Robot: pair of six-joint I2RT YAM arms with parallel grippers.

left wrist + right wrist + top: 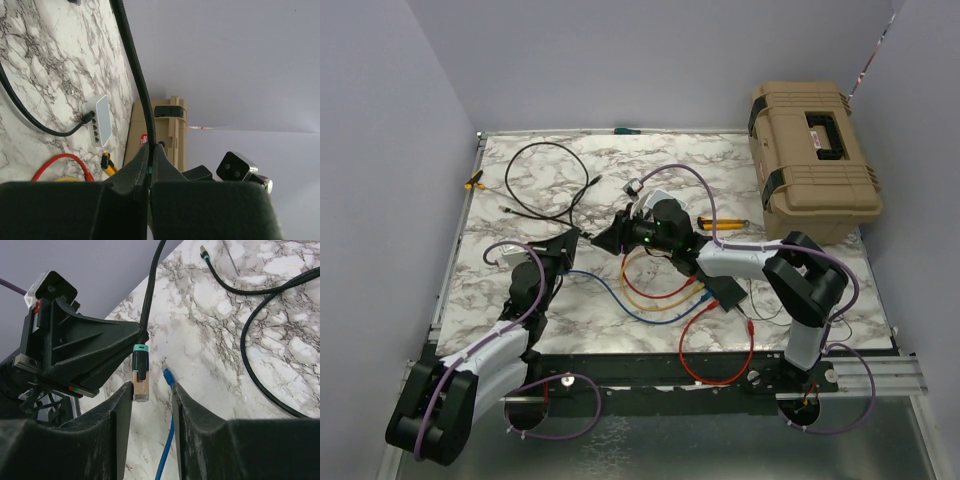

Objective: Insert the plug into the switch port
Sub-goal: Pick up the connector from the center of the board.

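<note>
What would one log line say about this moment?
left gripper: shut on cable | right gripper: open around plug | plug: not yet inserted

Clear plug [141, 390] with teal boot, held sideways on black cable [150, 285], between right fingers [120, 415].

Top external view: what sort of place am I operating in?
Probably a lab robot test cell: a marble-patterned table boxed in by plain grey walls, with a tan hard case far right.
</note>
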